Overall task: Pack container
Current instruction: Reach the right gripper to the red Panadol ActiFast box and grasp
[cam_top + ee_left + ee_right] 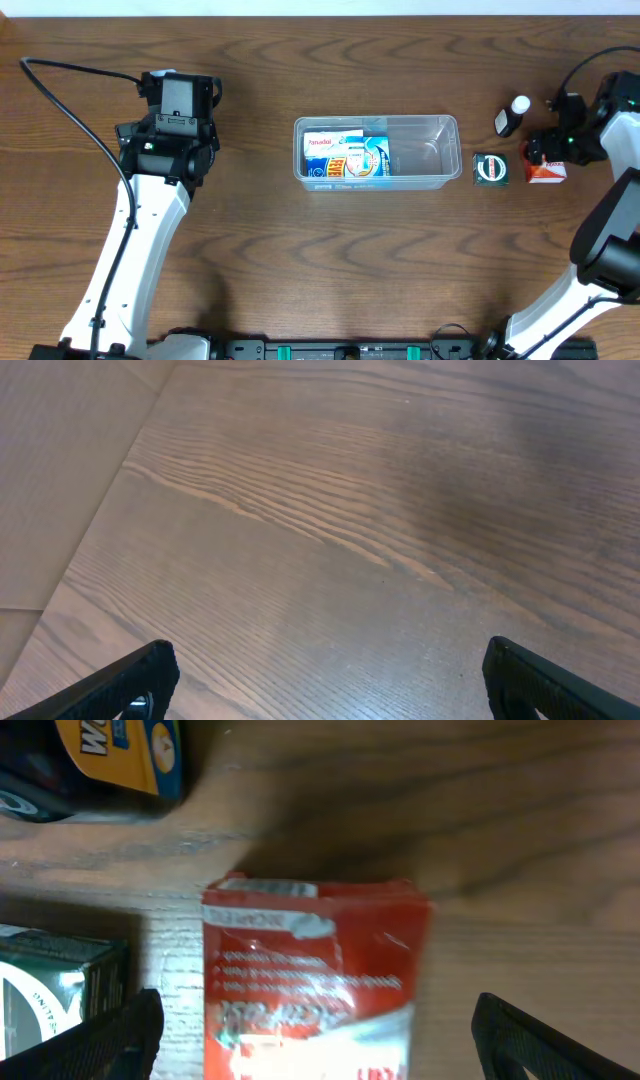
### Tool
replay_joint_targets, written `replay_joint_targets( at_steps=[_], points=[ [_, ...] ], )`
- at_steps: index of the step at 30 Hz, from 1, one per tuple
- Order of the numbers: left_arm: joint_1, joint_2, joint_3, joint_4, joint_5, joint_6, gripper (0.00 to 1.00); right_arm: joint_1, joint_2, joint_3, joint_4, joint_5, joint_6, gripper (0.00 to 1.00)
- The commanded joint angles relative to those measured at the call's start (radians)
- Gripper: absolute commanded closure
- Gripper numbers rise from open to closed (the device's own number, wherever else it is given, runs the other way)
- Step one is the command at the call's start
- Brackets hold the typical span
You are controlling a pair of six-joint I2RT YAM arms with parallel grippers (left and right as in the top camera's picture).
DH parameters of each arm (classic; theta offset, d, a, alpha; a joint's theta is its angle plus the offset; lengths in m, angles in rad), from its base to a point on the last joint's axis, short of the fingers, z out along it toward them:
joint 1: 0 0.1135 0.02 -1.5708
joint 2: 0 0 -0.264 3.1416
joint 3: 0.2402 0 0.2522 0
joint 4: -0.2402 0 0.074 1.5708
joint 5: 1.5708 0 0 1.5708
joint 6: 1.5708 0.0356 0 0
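Clear rectangular plastic container lay at nine o'clock from the red-and-white cardboard box, which the right gripper, jaws spread wide, needed to centre over before closing.

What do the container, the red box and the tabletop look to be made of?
Container: probably clear, glossy plastic; the packs inside show through its walls. Red box: seemingly thin printed cardboard, with a sheen on the print and folded edges. Tabletop: matte wood or wood-look laminate with visible grain; cannot tell which.
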Motion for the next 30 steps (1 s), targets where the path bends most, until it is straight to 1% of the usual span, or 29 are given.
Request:
replay_joint_targets(
  at_steps=[1,11,15,17,20,22,26,29,30],
  points=[
    [0.004,0.001,0.007,0.0,-0.022,-0.002,0.02,0.013,0.034,0.017,0.003,-0.013,-0.029,0.03],
    [0.004,0.001,0.007,0.0,-0.022,-0.002,0.02,0.012,0.101,0.016,0.001,-0.002,0.0,0.03],
    [0.004,0.001,0.007,0.0,-0.022,-0.002,0.02,0.012,0.111,0.016,-0.002,-0.002,0.012,0.07],
    [0.004,0.001,0.007,0.0,-0.022,-0.002,0.02,0.012,0.11,0.016,-0.002,0.01,0.036,0.11],
    [0.004,0.001,0.007,0.0,-0.022,-0.002,0.02,0.012,0.11,0.016,-0.002,0.06,0.086,0.14],
    [0.004,0.001,0.007,0.0,-0.022,-0.002,0.02,0.012,0.11,0.016,-0.002,0.092,0.111,0.14],
    [0.004,0.001,0.007,0.0,-0.022,-0.002,0.02,0.012,0.109,0.017,0.002,0.095,0.165,0.16],
    [0.004,0.001,0.007,0.0,-0.022,-0.002,0.02,0.012,0.105,0.018,0.002,0.094,0.176,0.22],
    [0.004,0.001,0.007,0.0,-0.022,-0.002,0.02,0.012,0.103,0.018,0.002,0.094,0.179,0.22]
  ],
)
